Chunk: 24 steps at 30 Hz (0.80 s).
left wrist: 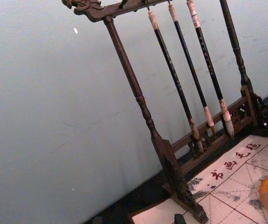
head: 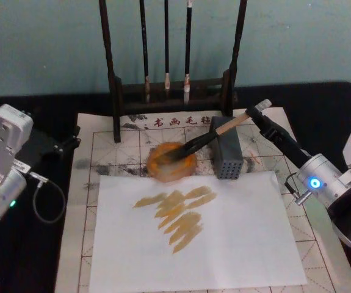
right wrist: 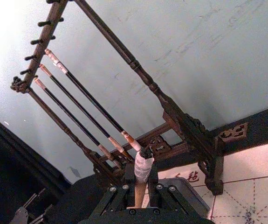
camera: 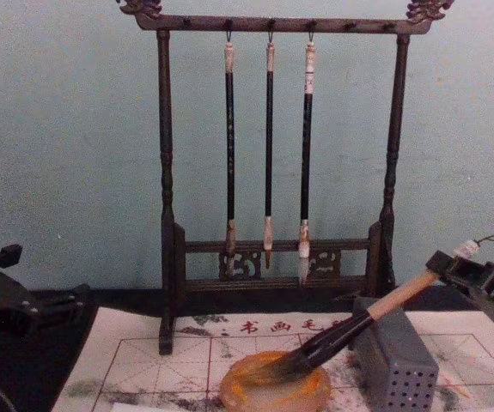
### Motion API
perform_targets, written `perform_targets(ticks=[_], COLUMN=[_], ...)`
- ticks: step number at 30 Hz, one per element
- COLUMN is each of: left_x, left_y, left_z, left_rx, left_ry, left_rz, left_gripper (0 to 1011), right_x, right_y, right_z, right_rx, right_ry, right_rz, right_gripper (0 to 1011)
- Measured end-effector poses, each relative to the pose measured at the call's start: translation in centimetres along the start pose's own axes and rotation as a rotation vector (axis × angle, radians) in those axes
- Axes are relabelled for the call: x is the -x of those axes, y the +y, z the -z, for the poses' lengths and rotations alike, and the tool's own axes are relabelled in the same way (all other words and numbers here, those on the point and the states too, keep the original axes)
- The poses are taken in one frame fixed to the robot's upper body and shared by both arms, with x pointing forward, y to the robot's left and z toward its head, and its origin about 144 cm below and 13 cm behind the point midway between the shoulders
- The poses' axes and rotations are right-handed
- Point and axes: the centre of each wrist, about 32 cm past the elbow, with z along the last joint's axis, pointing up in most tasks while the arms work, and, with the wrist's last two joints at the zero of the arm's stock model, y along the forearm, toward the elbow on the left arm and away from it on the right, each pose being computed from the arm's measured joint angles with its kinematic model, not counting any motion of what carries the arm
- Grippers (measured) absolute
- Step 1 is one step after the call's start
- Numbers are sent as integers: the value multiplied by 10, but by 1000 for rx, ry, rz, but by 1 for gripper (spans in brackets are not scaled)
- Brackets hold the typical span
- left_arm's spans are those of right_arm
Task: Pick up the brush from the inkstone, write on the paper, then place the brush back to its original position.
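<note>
The brush [head: 206, 139] lies slanted, its dark tip in the round orange-brown inkstone [head: 163, 172] and its tan handle across a grey block. My right gripper [head: 257, 112] is shut on the white-wrapped handle end, seen close in the right wrist view [right wrist: 142, 170] and at the right in the chest view [camera: 454, 268]. The paper [head: 126, 143], off-white with red grid lines and ink smudges, spreads under everything. A plain white sheet [head: 224, 256] with orange-brown strokes lies on its near half. My left gripper [head: 62, 145] hovers off the paper's left edge.
A dark wooden brush stand [head: 115, 91] with three thin hanging brushes [camera: 268, 146] stands behind the inkstone. The grey perforated block [head: 227, 160] sits just right of the inkstone. A grey cable [head: 47, 195] loops beside the left arm.
</note>
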Motion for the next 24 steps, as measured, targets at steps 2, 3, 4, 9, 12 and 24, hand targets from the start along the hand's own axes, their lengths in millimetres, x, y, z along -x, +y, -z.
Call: perform_targets(ticks=[2,3,4,9,12,24], left_x=[0,0,0,0,0,0], left_y=[0,0,0,0,0,0], left_z=[0,0,0,0,0,0], left_rx=[0,0,0,0,0,0], left_ry=[0,0,0,0,0,0], left_rz=[0,0,0,0,0,0], left_gripper=[1001,1001,1001,1001,1001,1001], right_x=[0,0,0,0,0,0], right_y=[0,0,0,0,0,0], right_z=[0,0,0,0,0,0], right_rx=[0,0,0,0,1,1], right_ry=[0,0,0,-1,-2,-2], right_rz=[0,0,-1,0,0,0], right_gripper=[175,175,175,186,257,644])
